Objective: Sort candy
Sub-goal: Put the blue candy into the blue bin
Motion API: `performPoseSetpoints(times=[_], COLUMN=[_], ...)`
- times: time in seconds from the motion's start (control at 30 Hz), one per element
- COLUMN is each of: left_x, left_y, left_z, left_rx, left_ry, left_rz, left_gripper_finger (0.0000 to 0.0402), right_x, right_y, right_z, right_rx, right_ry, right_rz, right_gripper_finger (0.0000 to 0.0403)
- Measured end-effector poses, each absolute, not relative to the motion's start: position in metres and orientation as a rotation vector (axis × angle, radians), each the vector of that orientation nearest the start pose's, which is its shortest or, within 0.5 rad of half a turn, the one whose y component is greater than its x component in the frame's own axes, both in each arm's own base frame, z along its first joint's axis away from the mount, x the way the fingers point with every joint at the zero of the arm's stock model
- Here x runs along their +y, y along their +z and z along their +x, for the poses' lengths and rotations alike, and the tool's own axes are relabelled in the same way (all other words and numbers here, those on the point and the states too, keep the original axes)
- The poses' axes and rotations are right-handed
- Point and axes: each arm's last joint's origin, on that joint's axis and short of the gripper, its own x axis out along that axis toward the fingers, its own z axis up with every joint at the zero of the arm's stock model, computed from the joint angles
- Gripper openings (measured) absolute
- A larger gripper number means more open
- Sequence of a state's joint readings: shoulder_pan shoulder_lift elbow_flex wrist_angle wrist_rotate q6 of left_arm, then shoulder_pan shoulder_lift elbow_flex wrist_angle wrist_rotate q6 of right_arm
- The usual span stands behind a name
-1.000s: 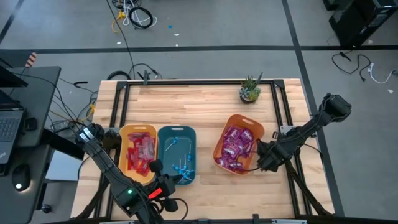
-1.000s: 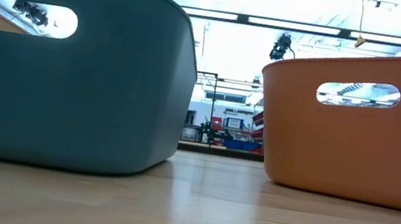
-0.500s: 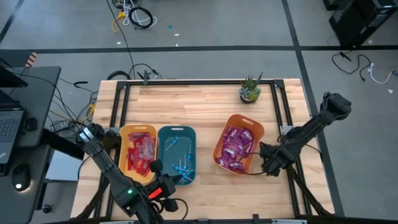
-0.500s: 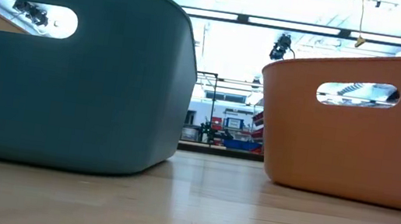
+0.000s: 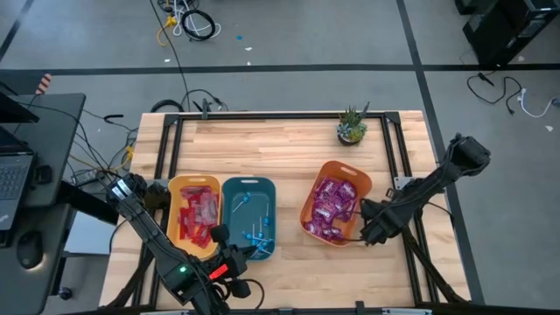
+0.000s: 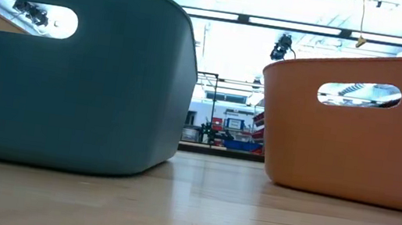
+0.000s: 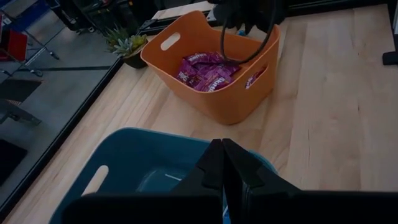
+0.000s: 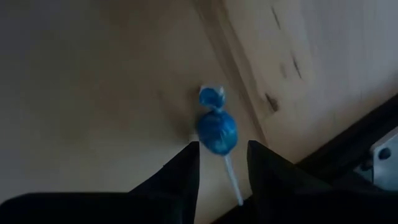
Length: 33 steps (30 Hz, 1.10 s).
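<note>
At the lower edge of the high view the left gripper (image 5: 248, 254) waits pinched shut over the teal bin (image 5: 248, 217). At lower right, the right gripper (image 5: 366, 234) hovers with fingers parted either side of one blue lollipop (image 8: 217, 131) lying on the wooden table (image 5: 289, 149), beside the orange bin (image 5: 336, 203). Three bins: yellow (image 5: 194, 216) with red packets (image 5: 198, 213), teal with lollipops, orange with purple packets (image 5: 332, 206). One potted plant (image 5: 352, 124) stands upper right; grey floor beyond.
</note>
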State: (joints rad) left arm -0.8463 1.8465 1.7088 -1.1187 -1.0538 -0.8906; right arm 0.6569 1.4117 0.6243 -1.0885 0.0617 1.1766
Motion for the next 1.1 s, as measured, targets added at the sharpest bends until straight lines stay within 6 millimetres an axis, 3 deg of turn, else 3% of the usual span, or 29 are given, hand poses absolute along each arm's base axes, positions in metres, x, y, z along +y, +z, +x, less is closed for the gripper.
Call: performPoseSetpoints(times=[0.27, 0.7, 1.1], left_x=[-0.259, -0.259, -0.259], left_y=[0.305, 0.305, 0.305], left_z=[0.263, 0.263, 0.263], left_rx=[0.557, 0.558, 0.558], left_ry=[0.456, 0.456, 0.456], left_rz=[0.173, 0.174, 0.175], left_gripper_finger=[0.0001, 0.0001, 0.0001], right_x=[0.095, 0.107, 0.117], right_y=[0.126, 0.136, 0.14], right_z=[0.137, 0.142, 0.138], right_rx=[1.71, 1.622, 1.593], right_ry=[-0.54, -0.352, -0.335], right_rz=[0.121, 0.237, 0.305], right_gripper_finger=[0.0125, 0.0072, 0.0063])
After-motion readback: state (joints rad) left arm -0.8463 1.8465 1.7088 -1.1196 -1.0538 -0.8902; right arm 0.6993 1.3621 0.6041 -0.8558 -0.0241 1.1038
